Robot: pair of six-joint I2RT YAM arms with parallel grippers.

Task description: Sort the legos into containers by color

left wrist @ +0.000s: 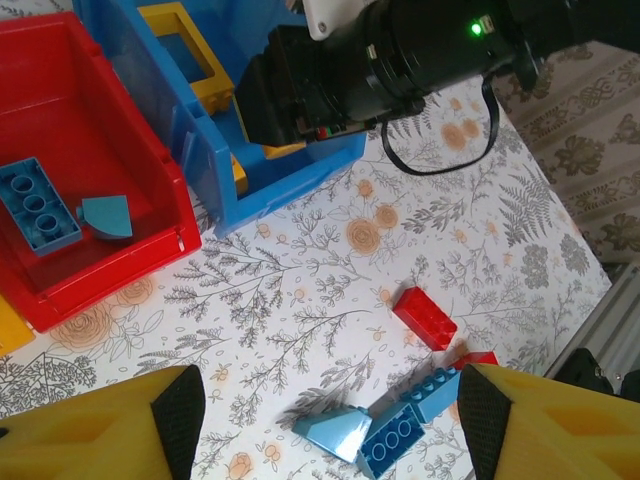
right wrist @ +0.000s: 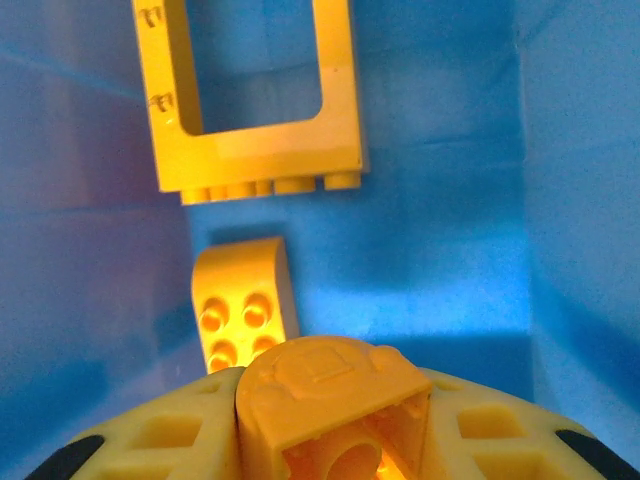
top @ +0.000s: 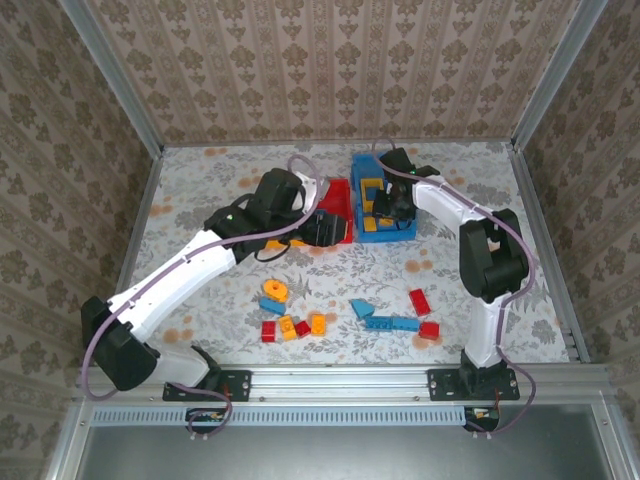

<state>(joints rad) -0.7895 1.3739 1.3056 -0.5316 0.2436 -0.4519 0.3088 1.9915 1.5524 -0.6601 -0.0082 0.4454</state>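
While inside blue bin (right wrist: 560, 200) walls, right hand (right wrist: 335, 455) around yellow brick (right wrist: 330, 385); left hand (left wrist: 325, 420) wide over table (left wrist: 330, 290).

The tabletop (top: 200, 190) wears a pale cover printed with grey ferns, leafy sprigs and orange-brown flowers. Beige damask wallpaper (top: 330, 60) lines the back wall and both side walls. A slanted aluminium post (top: 112, 75) stands at each rear corner. A grey aluminium rail (top: 340, 378) runs along the near edge, with a ribbed strip (top: 340, 414) just below it.
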